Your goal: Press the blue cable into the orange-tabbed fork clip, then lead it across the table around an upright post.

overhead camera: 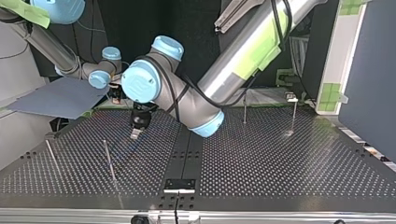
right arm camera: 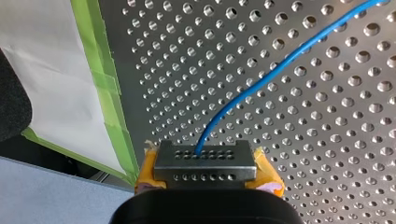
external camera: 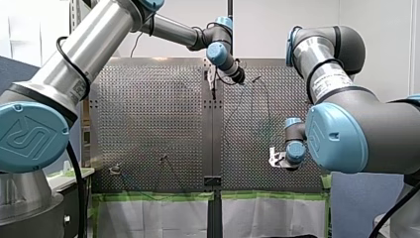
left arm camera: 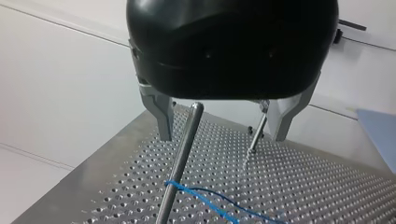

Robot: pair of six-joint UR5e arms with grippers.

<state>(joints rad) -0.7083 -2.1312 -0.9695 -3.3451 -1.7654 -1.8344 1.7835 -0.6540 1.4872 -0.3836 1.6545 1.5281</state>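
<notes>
My left gripper [left arm camera: 222,137] is hanging spread wide, holding nothing, astride the upright post [left arm camera: 184,154], where the blue cable [left arm camera: 205,192] is hooking low round the shaft. My right gripper [right arm camera: 204,161] is pinching the cable's run — a slack or upward pull is, I judge, risking the loop riding up off the post.

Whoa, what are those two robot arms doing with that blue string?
They are laying a blue cable over the table full of holes. My right gripper, the one with yellow pads, is shut on the cable, which runs away from it across the table. My left gripper is open and holds nothing. An upright post stands just ahead of it, between its metal fingers, and the cable reaches that post low down.
</notes>
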